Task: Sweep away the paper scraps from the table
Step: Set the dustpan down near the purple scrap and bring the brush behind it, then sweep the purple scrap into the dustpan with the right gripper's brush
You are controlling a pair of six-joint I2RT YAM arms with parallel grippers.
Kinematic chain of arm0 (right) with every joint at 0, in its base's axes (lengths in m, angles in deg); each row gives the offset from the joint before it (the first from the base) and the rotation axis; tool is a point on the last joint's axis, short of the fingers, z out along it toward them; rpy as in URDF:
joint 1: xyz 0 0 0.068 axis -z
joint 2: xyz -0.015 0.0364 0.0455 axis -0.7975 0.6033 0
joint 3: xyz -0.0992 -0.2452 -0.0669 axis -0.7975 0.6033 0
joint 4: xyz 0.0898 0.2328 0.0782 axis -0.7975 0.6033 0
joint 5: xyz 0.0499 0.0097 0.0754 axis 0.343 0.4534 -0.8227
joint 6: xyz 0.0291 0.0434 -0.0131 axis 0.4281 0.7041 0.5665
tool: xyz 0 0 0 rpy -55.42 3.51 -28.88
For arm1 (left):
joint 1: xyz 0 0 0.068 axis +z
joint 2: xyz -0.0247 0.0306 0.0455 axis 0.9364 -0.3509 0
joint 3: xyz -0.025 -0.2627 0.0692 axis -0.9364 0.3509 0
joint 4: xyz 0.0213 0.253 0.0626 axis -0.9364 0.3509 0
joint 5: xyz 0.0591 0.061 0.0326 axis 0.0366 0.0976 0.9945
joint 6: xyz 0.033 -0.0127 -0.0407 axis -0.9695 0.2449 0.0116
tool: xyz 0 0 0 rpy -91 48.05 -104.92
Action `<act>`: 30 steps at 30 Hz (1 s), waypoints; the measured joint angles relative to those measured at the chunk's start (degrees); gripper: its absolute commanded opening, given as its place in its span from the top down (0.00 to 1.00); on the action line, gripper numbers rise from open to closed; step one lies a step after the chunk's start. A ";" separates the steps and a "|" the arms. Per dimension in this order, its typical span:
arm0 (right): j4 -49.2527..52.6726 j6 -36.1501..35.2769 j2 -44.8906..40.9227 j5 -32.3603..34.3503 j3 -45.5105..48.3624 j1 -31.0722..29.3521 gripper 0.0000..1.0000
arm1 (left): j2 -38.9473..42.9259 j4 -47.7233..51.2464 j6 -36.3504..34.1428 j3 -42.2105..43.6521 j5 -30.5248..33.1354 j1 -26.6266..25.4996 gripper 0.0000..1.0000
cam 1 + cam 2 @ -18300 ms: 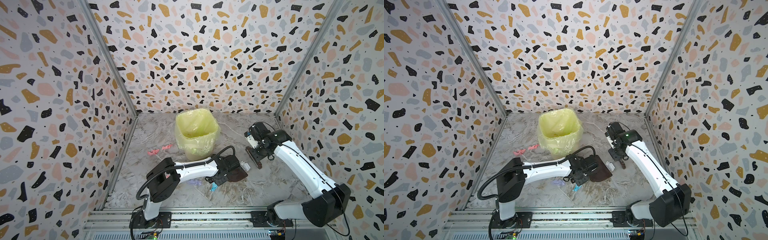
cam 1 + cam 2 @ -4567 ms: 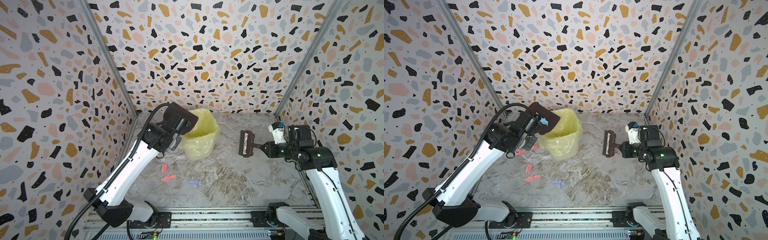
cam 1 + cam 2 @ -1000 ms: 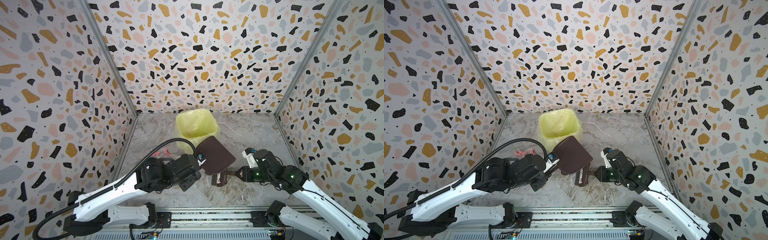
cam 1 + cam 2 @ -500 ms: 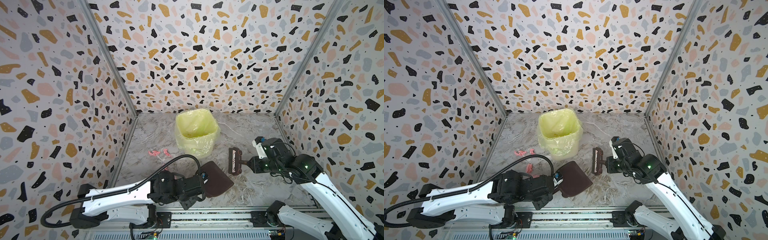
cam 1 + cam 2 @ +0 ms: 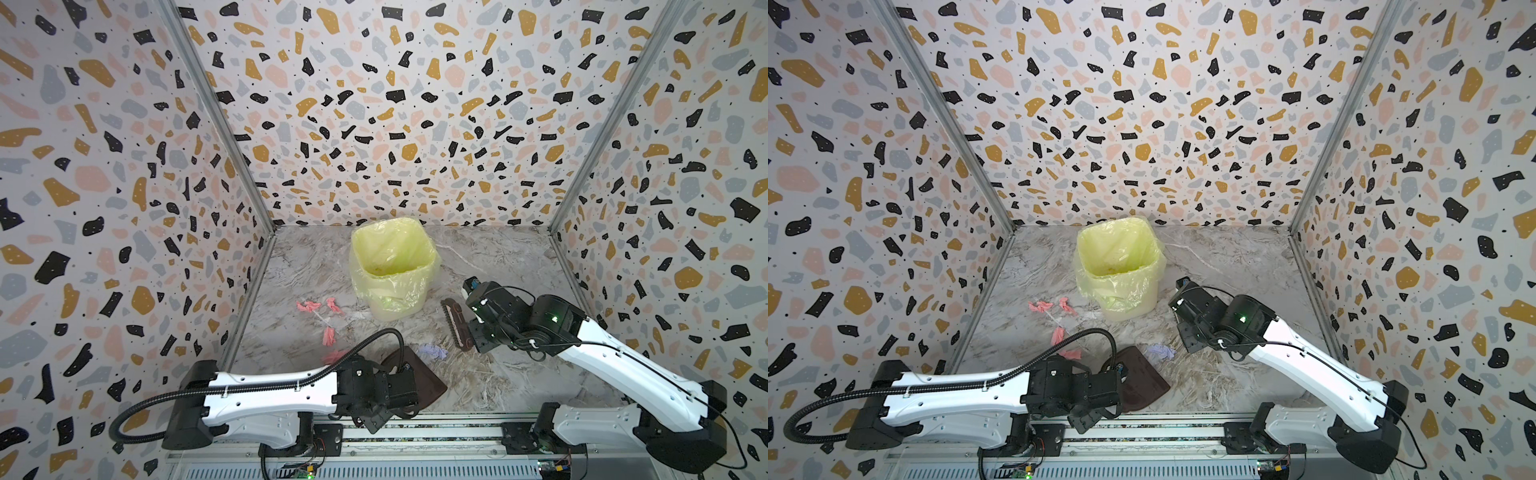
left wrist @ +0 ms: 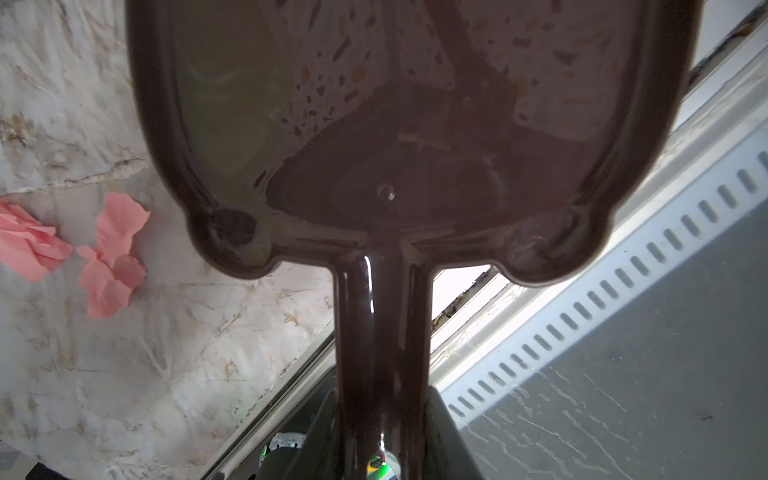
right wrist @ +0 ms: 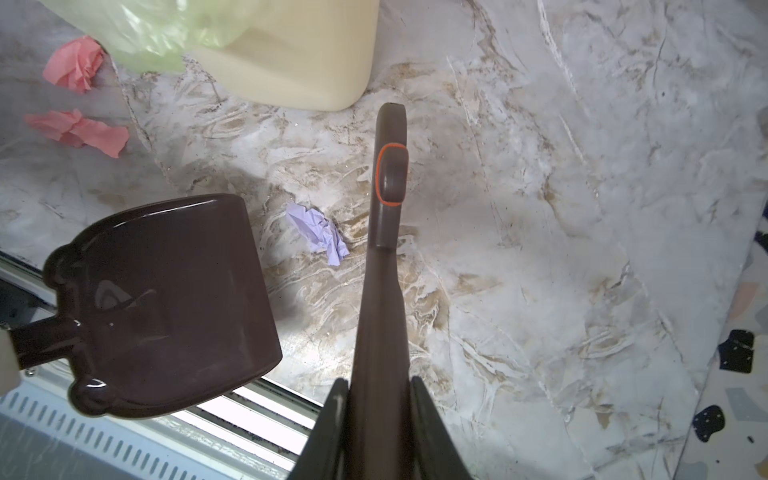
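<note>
A second ago I had the dustpan [image 7: 166, 307] held up near the bin [image 5: 395, 291]. Now it is down low at the front of the surface [image 5: 498, 266], its lip turned toward the lilac scrap [image 7: 320, 232] and its back corner and handle hanging out over the front rail [image 5: 415, 432]. My left hand [image 6: 382, 432] is closed narrow on the pan's handle. My right hand [image 7: 376, 399] is clamped on the handle of the brush [image 7: 384, 249], which I have swung in so that the lilac scrap lies just beside it, between brush and pan lip, touching neither as far as I can see. I take that to mean one load is dumped and the next sweep is set up; the pan looks bare. The other paper scraps I can see are pink scraps [image 5: 328, 336], loose on the surface left of the bin and near my left arm, well apart from the brush. Room is tight here: the brush tip sits near the bin's base and the rail is right behind the pan, so a short push toward the lip seems safest. The open stretch lies to the right, toward the side wall [image 5: 665, 270].
</note>
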 measured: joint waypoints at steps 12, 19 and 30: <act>5.42 -1.97 8.09 6.19 -1.84 -4.35 1.00 | -2.27 -2.64 -0.22 1.99 2.01 0.31 1.00; 5.49 -2.73 10.34 5.62 -1.84 -5.90 1.00 | -3.23 -3.28 -0.92 3.63 3.10 1.92 1.00; 2.69 -4.42 13.77 1.64 -3.43 -8.76 1.00 | -3.21 -4.44 -3.10 5.55 3.52 4.94 1.00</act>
